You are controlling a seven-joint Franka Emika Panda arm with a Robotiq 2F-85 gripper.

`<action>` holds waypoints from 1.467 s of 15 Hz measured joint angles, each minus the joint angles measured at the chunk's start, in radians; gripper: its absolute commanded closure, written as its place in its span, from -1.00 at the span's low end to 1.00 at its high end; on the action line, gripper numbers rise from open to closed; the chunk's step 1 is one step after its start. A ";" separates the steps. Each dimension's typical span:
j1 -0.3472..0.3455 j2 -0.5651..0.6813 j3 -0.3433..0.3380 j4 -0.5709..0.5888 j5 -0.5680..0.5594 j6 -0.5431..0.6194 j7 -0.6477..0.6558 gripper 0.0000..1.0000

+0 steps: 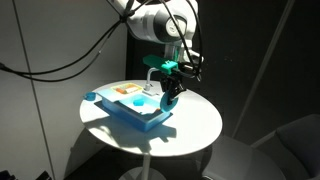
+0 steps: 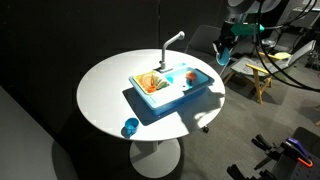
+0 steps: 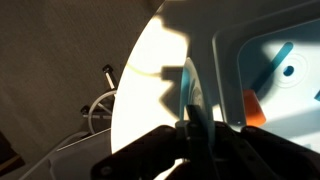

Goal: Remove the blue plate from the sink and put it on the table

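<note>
Blue plate point(image 3: 191, 92) edge-on, thin; jaws pinch it

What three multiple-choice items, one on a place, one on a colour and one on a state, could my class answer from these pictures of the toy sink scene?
1. Where does the sink stand?
A on the floor
B on the round table
C on a chair

2. What colour is the table top?
A white
B red
C black

3. How do the jaws of the gripper stand?
A spread wide
B shut
C out of every view

Answers:
1 B: both exterior views show the sink resting on the table.
2 A: the top is plain white around the sink.
3 B: the wrist view shows the fingers pressed together.
</note>
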 measured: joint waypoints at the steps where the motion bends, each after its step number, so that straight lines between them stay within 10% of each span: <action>1: -0.003 0.016 0.000 0.021 0.008 -0.012 -0.007 0.98; 22: -0.058 0.299 -0.010 0.372 -0.030 -0.155 -0.033 0.98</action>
